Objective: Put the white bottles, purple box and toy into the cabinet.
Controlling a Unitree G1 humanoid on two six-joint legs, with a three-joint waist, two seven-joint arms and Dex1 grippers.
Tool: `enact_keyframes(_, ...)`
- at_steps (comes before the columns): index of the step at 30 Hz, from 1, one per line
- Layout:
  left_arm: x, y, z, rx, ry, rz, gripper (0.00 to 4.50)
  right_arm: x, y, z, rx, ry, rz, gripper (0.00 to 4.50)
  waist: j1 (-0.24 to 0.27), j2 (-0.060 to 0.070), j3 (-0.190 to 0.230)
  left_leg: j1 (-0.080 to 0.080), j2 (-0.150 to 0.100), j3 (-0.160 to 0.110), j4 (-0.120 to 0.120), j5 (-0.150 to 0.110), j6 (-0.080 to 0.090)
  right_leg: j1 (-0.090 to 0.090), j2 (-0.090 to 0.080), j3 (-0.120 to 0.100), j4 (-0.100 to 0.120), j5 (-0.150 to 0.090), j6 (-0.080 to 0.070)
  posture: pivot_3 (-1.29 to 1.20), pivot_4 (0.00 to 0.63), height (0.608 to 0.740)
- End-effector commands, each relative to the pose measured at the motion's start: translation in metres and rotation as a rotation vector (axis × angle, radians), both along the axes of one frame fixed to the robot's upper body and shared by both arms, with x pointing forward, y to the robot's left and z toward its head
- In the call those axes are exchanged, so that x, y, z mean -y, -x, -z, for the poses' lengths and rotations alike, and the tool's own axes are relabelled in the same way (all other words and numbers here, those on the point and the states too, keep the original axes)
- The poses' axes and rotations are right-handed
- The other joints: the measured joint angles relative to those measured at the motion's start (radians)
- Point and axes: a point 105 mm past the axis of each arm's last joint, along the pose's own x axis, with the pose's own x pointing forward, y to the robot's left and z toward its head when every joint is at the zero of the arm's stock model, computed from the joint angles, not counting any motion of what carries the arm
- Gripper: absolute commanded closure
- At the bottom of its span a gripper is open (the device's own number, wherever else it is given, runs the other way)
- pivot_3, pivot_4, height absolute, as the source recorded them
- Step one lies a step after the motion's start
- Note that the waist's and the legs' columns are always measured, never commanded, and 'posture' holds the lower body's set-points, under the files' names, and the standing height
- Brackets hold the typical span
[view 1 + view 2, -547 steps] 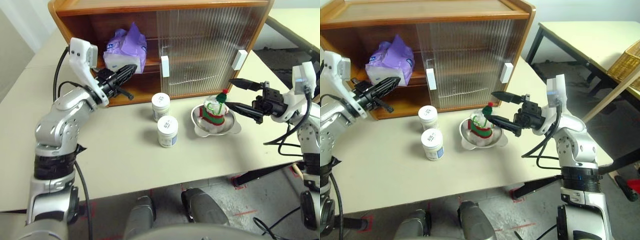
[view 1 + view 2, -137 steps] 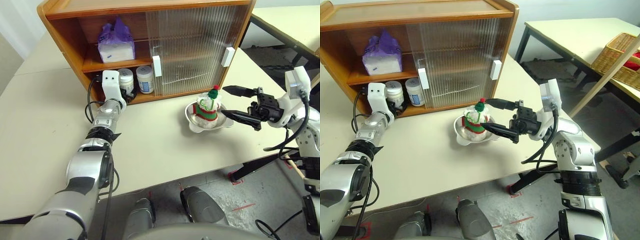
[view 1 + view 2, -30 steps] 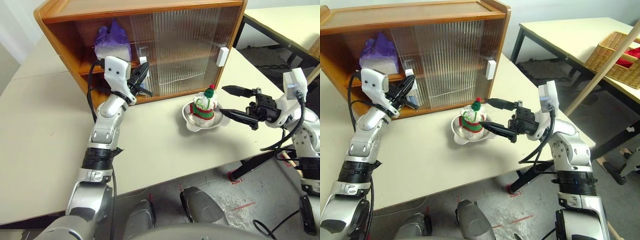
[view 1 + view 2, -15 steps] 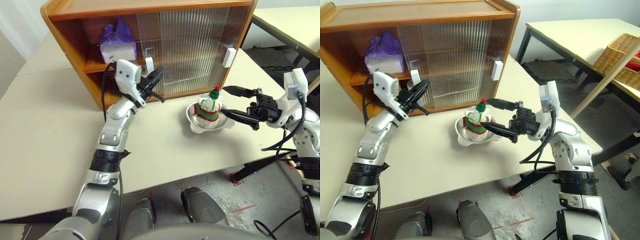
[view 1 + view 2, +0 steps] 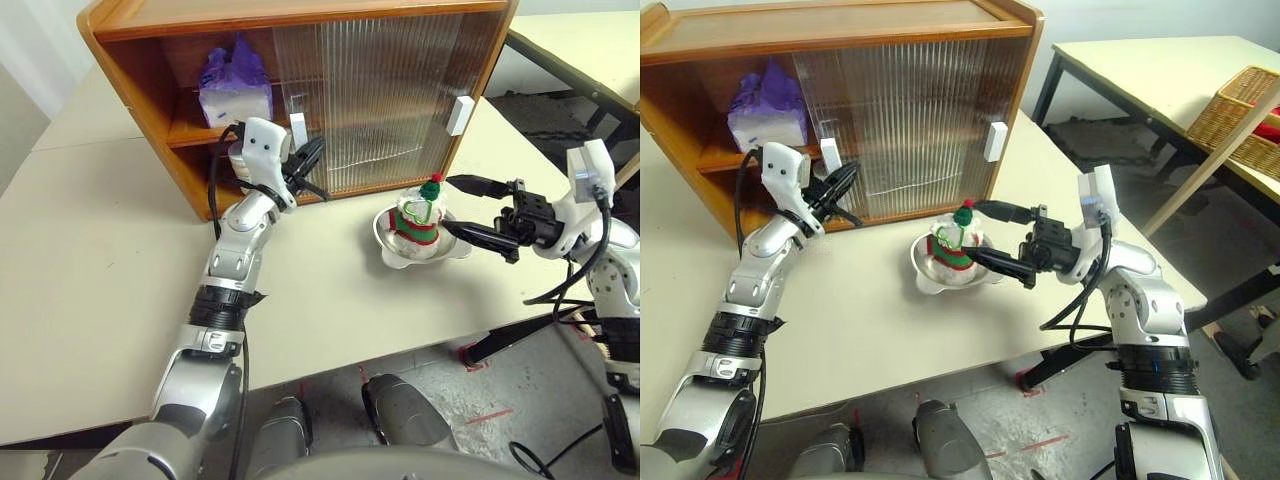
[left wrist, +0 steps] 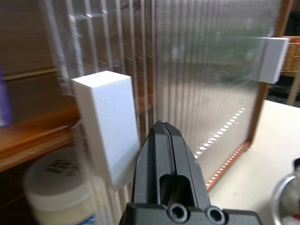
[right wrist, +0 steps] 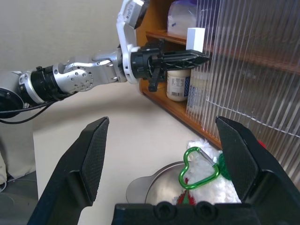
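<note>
The wooden cabinet [image 5: 300, 18] stands at the back of the table. The purple box [image 5: 235, 88] lies on its upper shelf. One white bottle [image 7: 177, 84] stands on the lower shelf, partly behind the ribbed sliding door [image 5: 380, 90]; I cannot make out a second one. My left gripper [image 5: 314, 155] is shut and empty, its tip just beside the door's white handle [image 5: 297, 128]. The toy [image 5: 418, 215] sits in a steel bowl [image 5: 400, 252] in front of the cabinet. My right gripper [image 5: 448, 203] is open, one finger on each side of the toy, apart from it.
A second white handle [image 5: 460, 115] sits on the right sliding door. To the right, a second table [image 5: 1140, 55] carries a wicker basket [image 5: 1240, 110]. The table's front edge [image 5: 380, 345] runs well below the bowl.
My left gripper, still shut, has moved a little right and down along the cabinet front beside the white handle. The right arm has kept still. The camera has shifted slightly.
</note>
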Motion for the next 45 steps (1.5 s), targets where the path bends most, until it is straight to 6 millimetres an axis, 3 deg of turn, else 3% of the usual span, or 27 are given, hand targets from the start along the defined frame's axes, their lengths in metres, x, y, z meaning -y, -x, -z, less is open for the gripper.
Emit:
enact_keyframes(1, -0.018, 0.001, -0.006, 0.039, 0.002, -0.069, 4.48, -0.002, 0.002, 0.001, -0.004, 0.003, -0.011, 0.0, -0.001, 0.0, 0.0, 0.0, 0.0, 0.0, 0.0, 0.0, 0.0, 0.0, 0.0, 0.0, 0.0, 0.0, 0.0, -0.34, 0.086, 0.74)
enact_keyframes(7, -0.033, 0.005, -0.014, 0.082, -0.001, -0.122, 4.48, -0.004, 0.002, 0.001, -0.01, 0.006, -0.018, 0.0, -0.007, 0.0, 0.0, 0.003, 0.0, 0.0, 0.0, 0.0, -0.001, 0.002, 0.001, 0.001, 0.0, 0.001, -0.001, -0.33, 0.092, 0.74)
enact_keyframes(45, -0.141, 0.033, -0.002, 0.05, -0.066, -0.411, 4.48, -0.005, -0.001, -0.001, -0.014, 0.009, -0.033, 0.0, -0.009, 0.0, 0.0, 0.007, 0.002, -0.009, -0.009, -0.006, -0.02, -0.003, 0.002, 0.006, 0.001, 0.005, -0.012, -0.29, 0.093, 0.74)
